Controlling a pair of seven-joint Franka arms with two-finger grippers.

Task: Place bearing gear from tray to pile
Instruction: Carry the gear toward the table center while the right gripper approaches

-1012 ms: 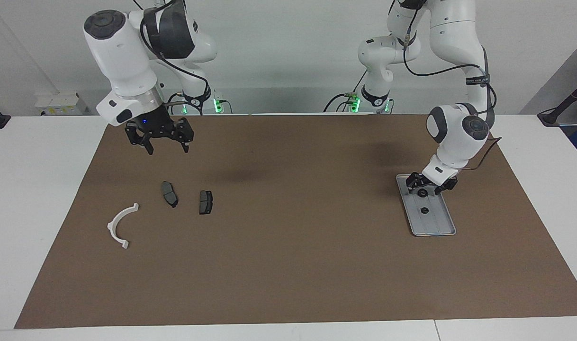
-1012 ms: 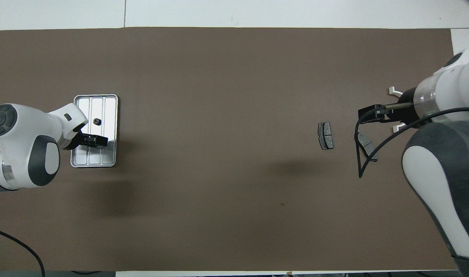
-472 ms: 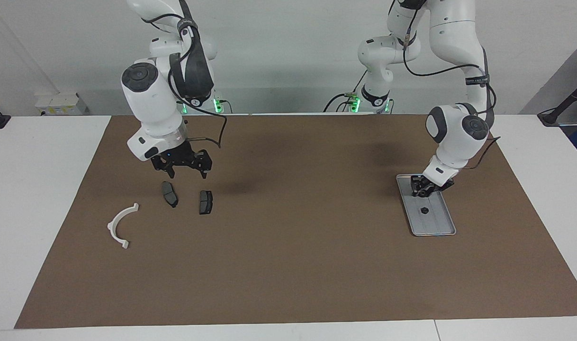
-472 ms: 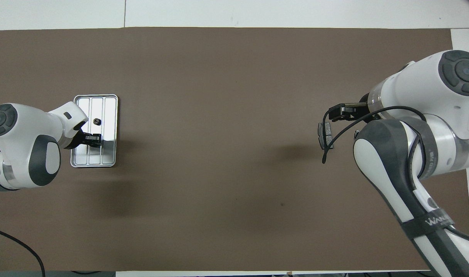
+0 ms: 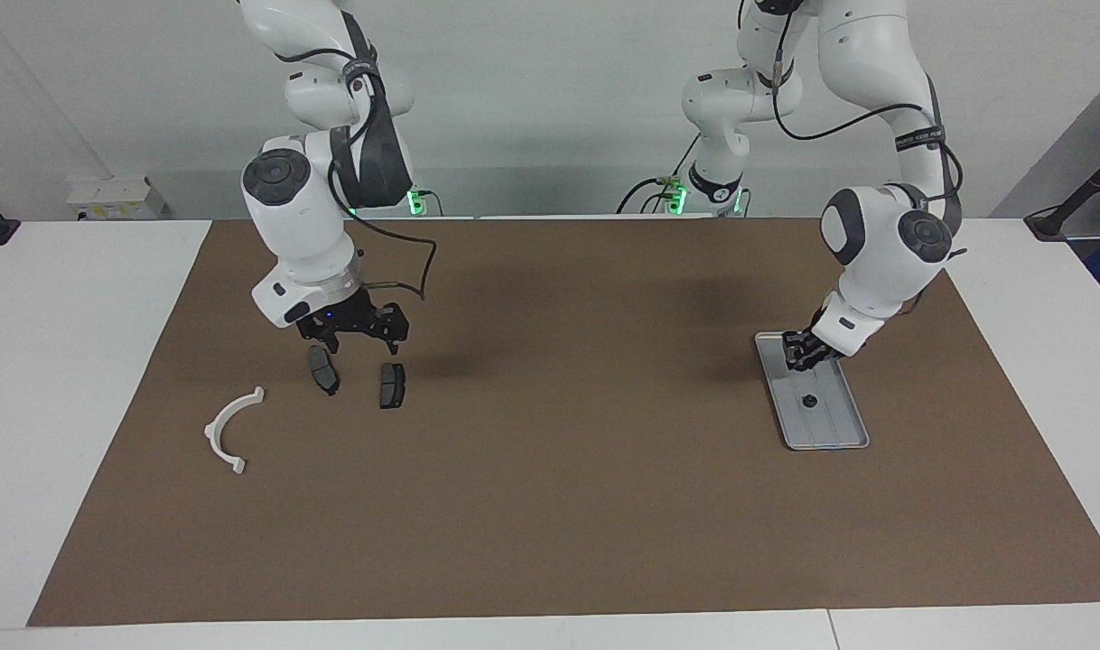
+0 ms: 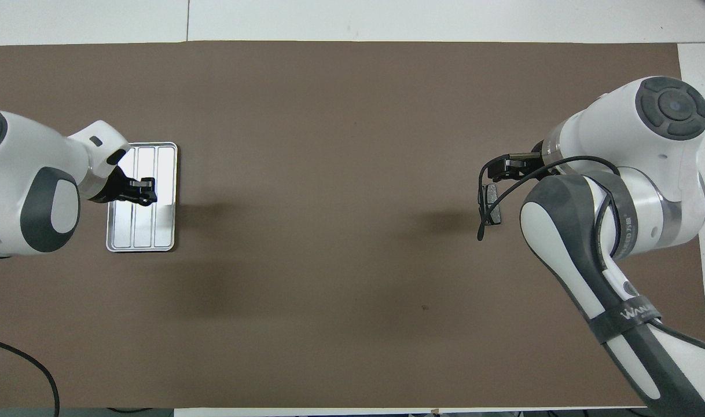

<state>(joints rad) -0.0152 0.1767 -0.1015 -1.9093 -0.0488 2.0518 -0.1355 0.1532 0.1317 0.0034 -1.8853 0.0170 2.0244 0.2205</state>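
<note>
Facing view: left gripper fingers clenched on a bearing gear over the tray.

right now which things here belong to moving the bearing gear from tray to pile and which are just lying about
In the job: ridged silver-grey metal tray; small dark round bearing gear on it; left gripper over the tray; pile of white semicircular plastic bracket and two dark grey brake-pad pieces.
Lying about: brown table mat; right gripper, waiting over the pads.
</note>
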